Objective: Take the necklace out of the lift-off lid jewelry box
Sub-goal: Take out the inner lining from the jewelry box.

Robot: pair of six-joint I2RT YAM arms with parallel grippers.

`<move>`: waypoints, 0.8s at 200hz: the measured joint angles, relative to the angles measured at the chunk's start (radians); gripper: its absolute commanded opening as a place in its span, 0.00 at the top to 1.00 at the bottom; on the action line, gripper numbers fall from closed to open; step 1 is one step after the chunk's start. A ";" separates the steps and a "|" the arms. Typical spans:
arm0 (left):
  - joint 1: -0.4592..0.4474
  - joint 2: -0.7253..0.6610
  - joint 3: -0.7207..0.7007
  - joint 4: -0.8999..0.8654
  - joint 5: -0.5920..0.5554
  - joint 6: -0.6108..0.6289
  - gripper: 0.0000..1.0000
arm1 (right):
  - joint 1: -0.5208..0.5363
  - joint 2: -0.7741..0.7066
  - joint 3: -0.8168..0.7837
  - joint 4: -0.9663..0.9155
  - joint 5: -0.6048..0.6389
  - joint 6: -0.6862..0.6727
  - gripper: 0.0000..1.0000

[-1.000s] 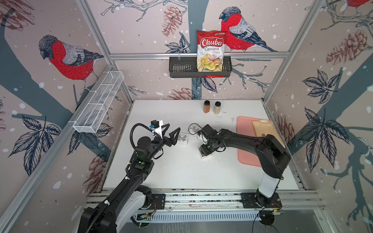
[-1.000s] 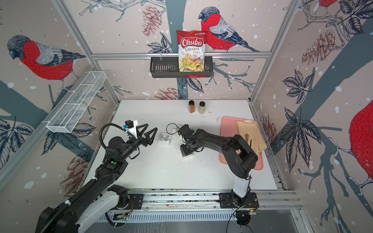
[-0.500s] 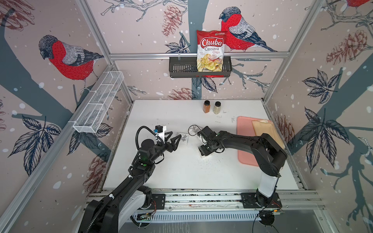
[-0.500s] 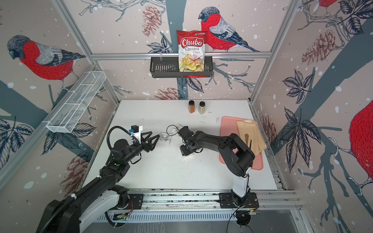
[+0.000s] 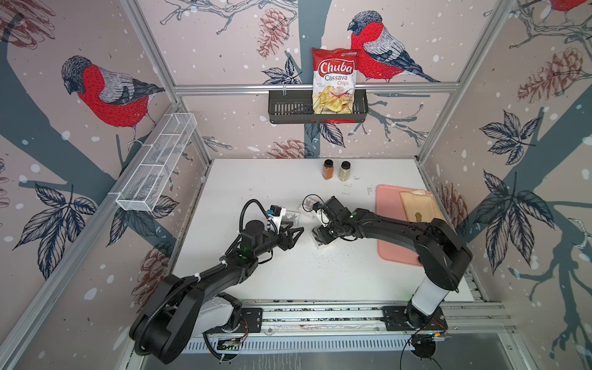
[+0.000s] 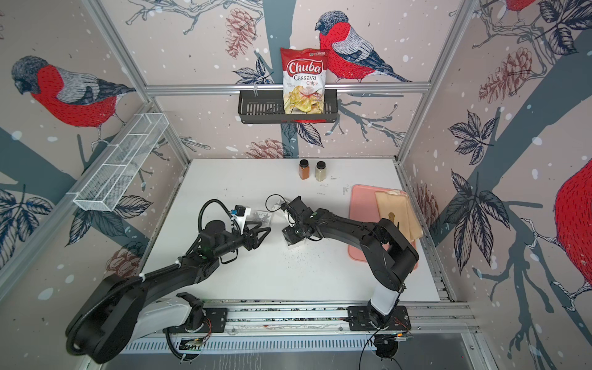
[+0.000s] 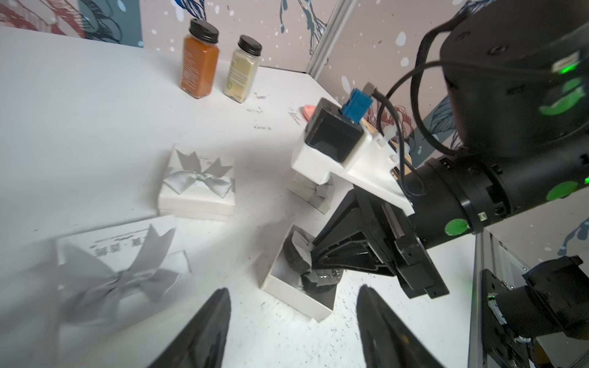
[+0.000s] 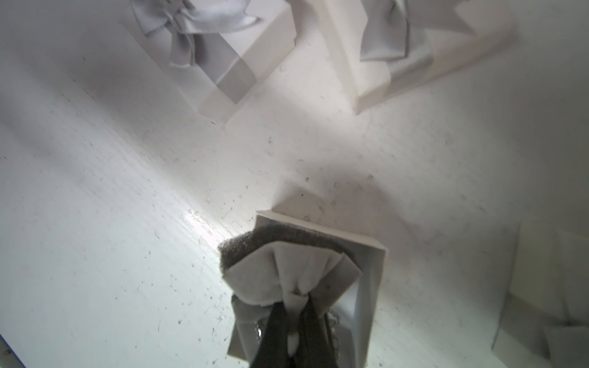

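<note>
The left claw (image 7: 292, 290) has swung in toward the open jewelry box (image 7: 293, 301), jaws narrowed, still apart and empty. The right claw (image 8: 294, 306) has pinched shut on the grey pad (image 8: 287, 270) inside. The lid is off; the necklace (image 7: 328, 273) glints in the box, not yet lifted out.

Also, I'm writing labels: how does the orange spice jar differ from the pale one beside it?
The orange jar holds rust-orange powder; the pale jar holds beige powder. From the robot's side, the orange jar stands left of the pale jar. Both are upright, clear, square-sided, black-capped and on the table.
</note>
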 measured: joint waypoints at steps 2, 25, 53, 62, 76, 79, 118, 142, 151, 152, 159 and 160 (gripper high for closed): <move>-0.002 0.007 0.003 0.003 0.000 -0.001 0.38 | 0.000 -0.001 0.000 0.000 -0.002 -0.001 0.91; -0.010 0.111 0.028 0.040 -0.018 -0.019 0.40 | 0.000 -0.006 -0.004 0.016 -0.016 -0.005 0.91; -0.012 0.152 0.031 0.074 -0.016 -0.041 0.38 | -0.008 -0.047 -0.022 0.029 -0.058 -0.006 0.91; -0.012 0.151 0.035 0.077 -0.014 -0.044 0.37 | -0.014 -0.067 -0.025 0.036 -0.082 -0.010 0.91; -0.012 0.145 0.046 0.075 -0.007 -0.045 0.36 | -0.030 -0.101 -0.029 0.051 -0.115 -0.017 0.90; -0.012 0.143 0.049 0.074 -0.004 -0.045 0.36 | -0.034 -0.109 -0.029 0.055 -0.123 -0.017 0.90; -0.013 0.095 0.086 0.069 0.032 -0.047 0.36 | -0.089 -0.175 -0.038 0.101 -0.202 -0.015 0.90; -0.013 0.055 0.109 0.059 0.065 -0.056 0.36 | -0.121 -0.203 -0.049 0.156 -0.255 0.006 0.88; -0.013 0.039 0.122 0.047 0.080 -0.057 0.36 | -0.128 -0.208 -0.054 0.176 -0.281 0.010 0.87; -0.013 0.037 0.122 0.047 0.081 -0.057 0.36 | -0.129 -0.208 -0.055 0.179 -0.285 0.010 0.87; -0.013 0.026 0.135 0.038 0.082 -0.056 0.36 | -0.131 -0.209 -0.058 0.193 -0.304 0.011 0.87; -0.013 0.023 0.138 0.034 0.083 -0.056 0.36 | -0.131 -0.209 -0.058 0.194 -0.306 0.011 0.87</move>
